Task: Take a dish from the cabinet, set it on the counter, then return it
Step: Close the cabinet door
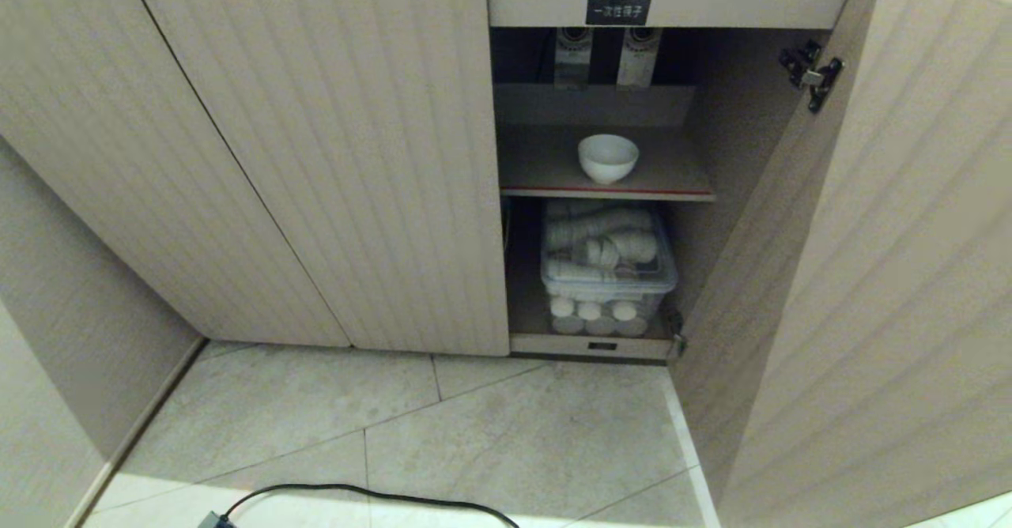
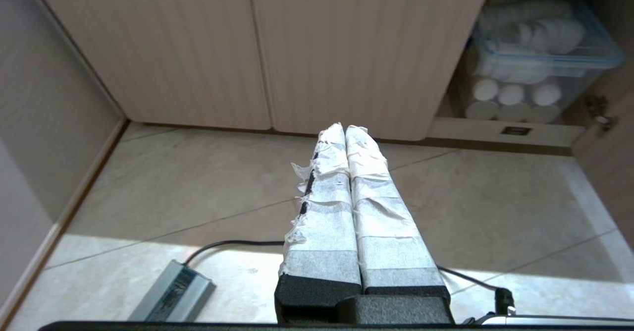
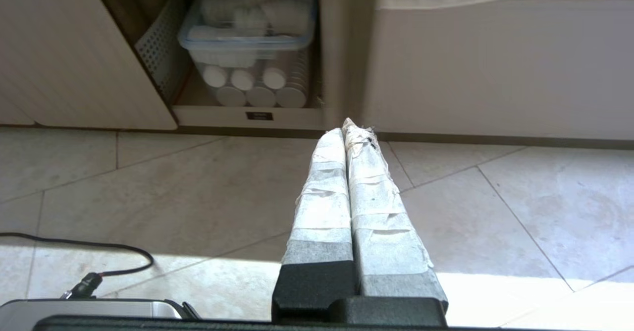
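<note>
Head view: we are seeing a black cable (image 1: pixel 371 495) lying nearest, then the cabinet (image 1: pixel 332 156) standing open, the dish (image 1: pixel 607 157) sitting upright on its red-edged shelf (image 1: pixel 607 191), ready for a reach.

Left wrist view: the left gripper (image 2: pixel 345 129) is hanging closed and empty, low before the shut doors.

Right wrist view: the right gripper (image 3: pixel 347 125) is pressing its taped fingers together, empty; the dish is lying beyond it, unseen here.

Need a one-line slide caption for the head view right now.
White bowl sits alone on the open cabinet's red-edged shelf, above a clear bin of stacked cups.
</note>
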